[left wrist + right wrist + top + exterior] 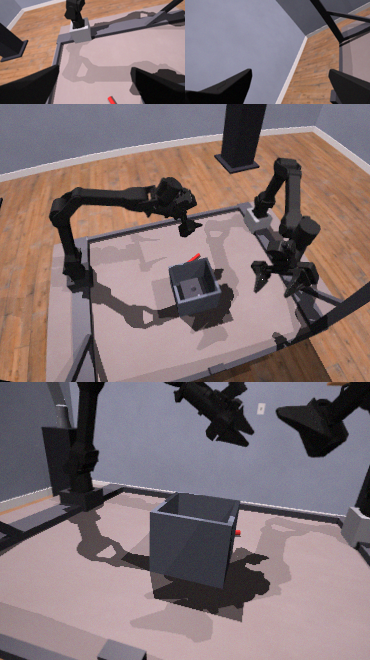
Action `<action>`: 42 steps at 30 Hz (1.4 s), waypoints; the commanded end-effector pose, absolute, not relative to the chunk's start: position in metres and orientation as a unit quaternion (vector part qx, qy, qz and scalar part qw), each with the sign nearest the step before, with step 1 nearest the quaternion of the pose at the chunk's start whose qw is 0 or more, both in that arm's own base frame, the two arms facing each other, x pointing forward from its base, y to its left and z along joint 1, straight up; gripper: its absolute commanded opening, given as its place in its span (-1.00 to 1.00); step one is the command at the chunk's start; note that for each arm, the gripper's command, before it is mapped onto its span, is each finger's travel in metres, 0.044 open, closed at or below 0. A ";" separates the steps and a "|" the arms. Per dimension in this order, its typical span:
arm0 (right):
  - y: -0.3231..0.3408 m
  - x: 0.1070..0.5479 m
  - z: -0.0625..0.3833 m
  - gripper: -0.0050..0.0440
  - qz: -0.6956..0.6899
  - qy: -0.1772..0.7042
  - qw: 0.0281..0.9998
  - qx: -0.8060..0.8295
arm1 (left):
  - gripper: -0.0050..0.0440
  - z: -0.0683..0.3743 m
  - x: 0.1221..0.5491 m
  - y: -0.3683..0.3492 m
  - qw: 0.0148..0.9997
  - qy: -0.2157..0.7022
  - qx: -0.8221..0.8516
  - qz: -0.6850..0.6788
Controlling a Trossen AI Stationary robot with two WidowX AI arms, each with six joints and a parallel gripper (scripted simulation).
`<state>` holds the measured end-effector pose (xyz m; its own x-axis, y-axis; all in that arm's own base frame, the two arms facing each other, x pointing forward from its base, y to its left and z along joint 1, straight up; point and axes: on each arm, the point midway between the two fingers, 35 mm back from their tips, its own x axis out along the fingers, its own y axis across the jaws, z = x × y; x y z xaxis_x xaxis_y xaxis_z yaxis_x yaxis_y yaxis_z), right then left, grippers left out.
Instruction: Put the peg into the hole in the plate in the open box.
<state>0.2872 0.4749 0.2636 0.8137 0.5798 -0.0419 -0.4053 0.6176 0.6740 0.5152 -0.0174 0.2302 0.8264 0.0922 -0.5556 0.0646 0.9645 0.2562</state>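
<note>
Nothing of the insertion looks done: the red peg (194, 257) (238, 532) (111, 100) lies outside, beside the open box (201, 304) (190, 547), while left tool (193, 230) (250, 438) (95, 67) and right tool (272, 293) (299, 434) (291, 73) hang open, leaving grasping, lifting and full seating.

Bright red peg (194, 258) (238, 532) (111, 100), slate-grey box (199, 302) (191, 544).
</note>
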 end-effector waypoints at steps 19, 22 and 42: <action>0.472 0.286 0.281 -0.29 0.281 0.118 0.885 0.351 | 1.00 0.248 0.514 -0.017 0.952 0.277 0.132 0.009; 0.472 0.286 0.281 -0.29 0.281 0.118 0.885 0.351 | 1.00 0.248 0.514 -0.017 0.952 0.277 0.132 0.009; 0.455 0.304 0.271 -0.29 0.274 0.116 0.899 0.323 | 1.00 0.256 0.502 -0.015 0.957 0.263 0.122 0.010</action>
